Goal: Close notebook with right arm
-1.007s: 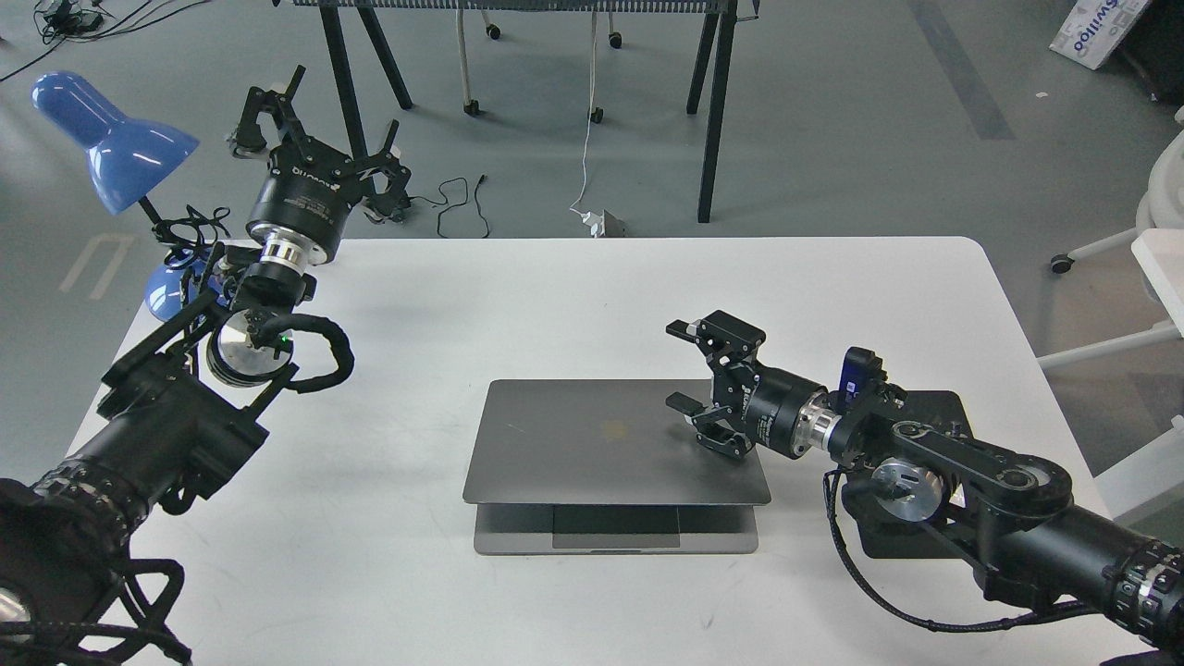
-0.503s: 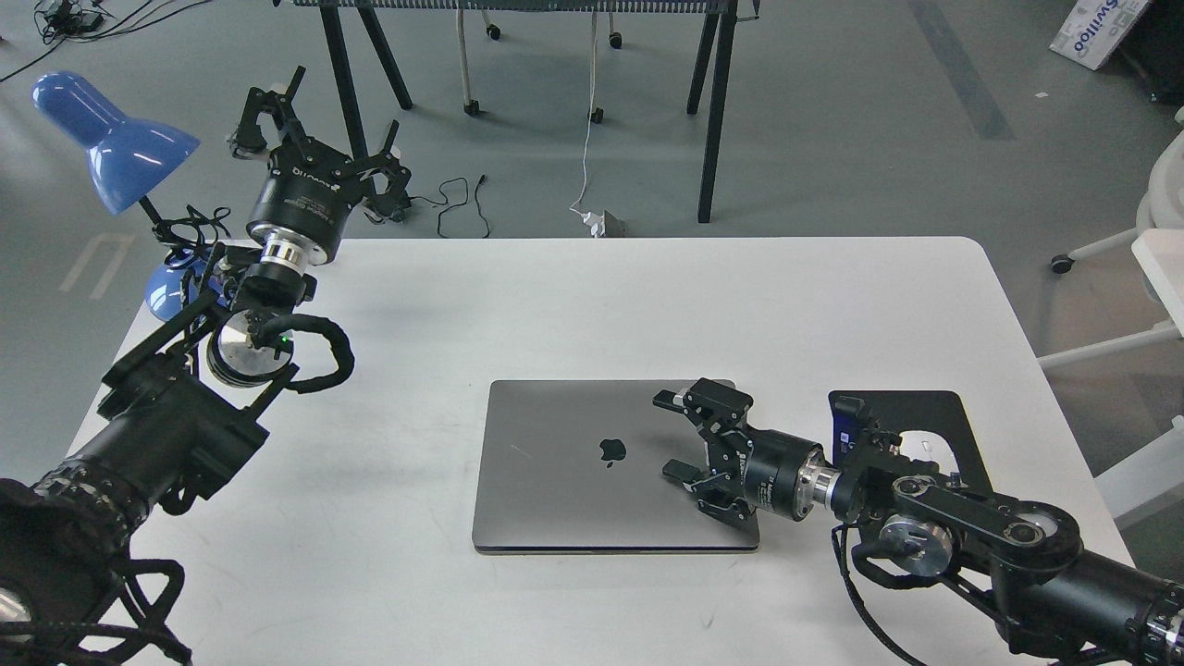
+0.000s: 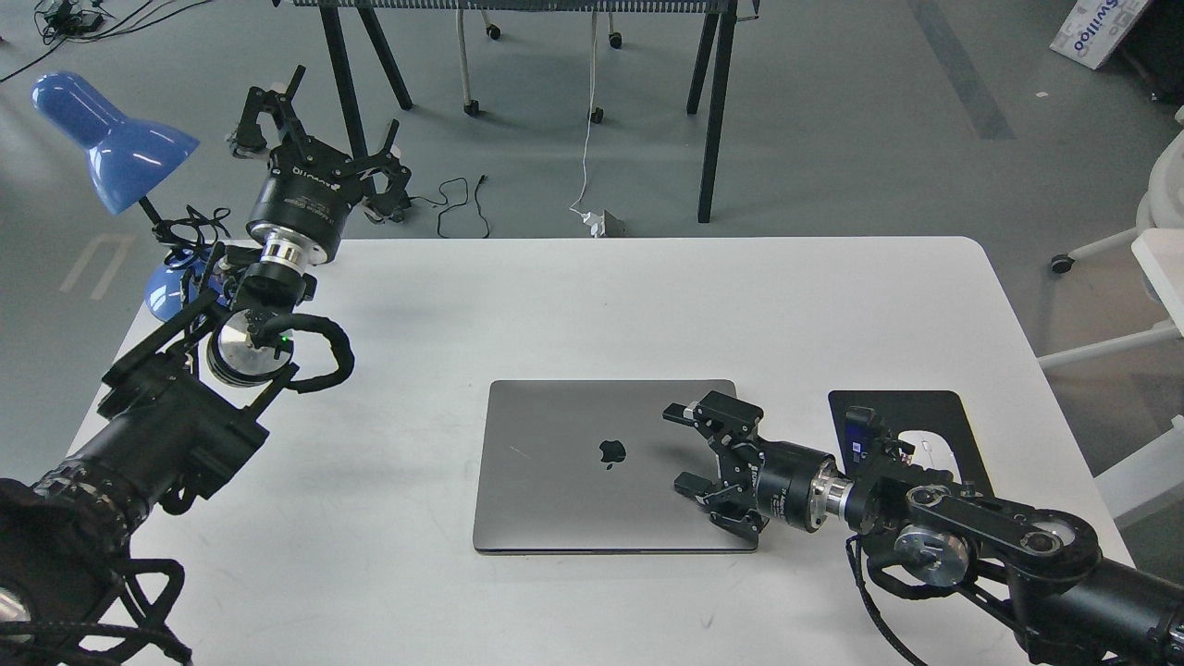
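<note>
The notebook [image 3: 592, 462] lies shut and flat on the white table [image 3: 573, 296], its space-grey lid up with the dark apple logo in the middle. The screen and keys are hidden under the lid. My right gripper [image 3: 683, 448] is open and empty, its fingers spread over the lid's right part near the right edge; I cannot tell whether they touch it. My right arm [image 3: 971, 541] comes in from the lower right. My left gripper [image 3: 319, 116] is open and empty, held high beyond the table's far left edge, far from the notebook.
A black mouse pad [image 3: 925, 421] with a white mouse lies right of the notebook, partly under my right arm. A blue desk lamp [image 3: 111, 139] stands at the table's far left corner. Black table legs and cables are on the floor beyond.
The notebook's lid came down from slightly raised to fully shut. My right gripper went down with it, then drew back a little to the right. The left arm has not moved.
</note>
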`<state>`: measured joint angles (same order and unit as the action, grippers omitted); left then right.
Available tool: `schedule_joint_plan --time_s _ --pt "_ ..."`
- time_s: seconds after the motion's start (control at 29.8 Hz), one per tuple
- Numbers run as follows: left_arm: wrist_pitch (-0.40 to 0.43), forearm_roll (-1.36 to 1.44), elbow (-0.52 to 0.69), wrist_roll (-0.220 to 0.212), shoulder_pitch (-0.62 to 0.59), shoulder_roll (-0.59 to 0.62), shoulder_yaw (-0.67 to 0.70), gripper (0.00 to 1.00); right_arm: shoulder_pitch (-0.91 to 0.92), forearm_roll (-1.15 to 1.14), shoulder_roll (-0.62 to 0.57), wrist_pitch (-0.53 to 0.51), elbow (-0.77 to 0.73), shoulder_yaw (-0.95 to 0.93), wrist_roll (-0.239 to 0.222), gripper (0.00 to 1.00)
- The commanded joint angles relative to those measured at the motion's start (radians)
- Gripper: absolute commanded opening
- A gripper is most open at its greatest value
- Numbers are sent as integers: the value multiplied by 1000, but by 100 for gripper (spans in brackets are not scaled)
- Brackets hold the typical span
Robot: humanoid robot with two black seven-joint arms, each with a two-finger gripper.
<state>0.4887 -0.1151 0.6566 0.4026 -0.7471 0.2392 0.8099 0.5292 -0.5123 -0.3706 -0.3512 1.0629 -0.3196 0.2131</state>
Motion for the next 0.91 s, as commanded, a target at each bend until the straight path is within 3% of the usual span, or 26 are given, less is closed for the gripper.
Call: schedule_joint_plan --time_s 0.0,0.2,0.4,0.7,0.87 --pt "0 0 0 1 0 0 0 100 3 2 -2 0 28 -36 5 100" --pt "0 0 0 -1 0 0 0 100 6 15 -51 -2 104 -243 5 100" --pt "0 0 0 -1 0 0 0 100 18 15 -50 0 85 -530 -14 100" --pt "0 0 0 -2 2 0 0 100 34 44 -34 -15 -41 -797 -9 100" --pt "0 0 0 -1 0 0 0 100 58 246 -33 -25 -171 -825 -18 100"
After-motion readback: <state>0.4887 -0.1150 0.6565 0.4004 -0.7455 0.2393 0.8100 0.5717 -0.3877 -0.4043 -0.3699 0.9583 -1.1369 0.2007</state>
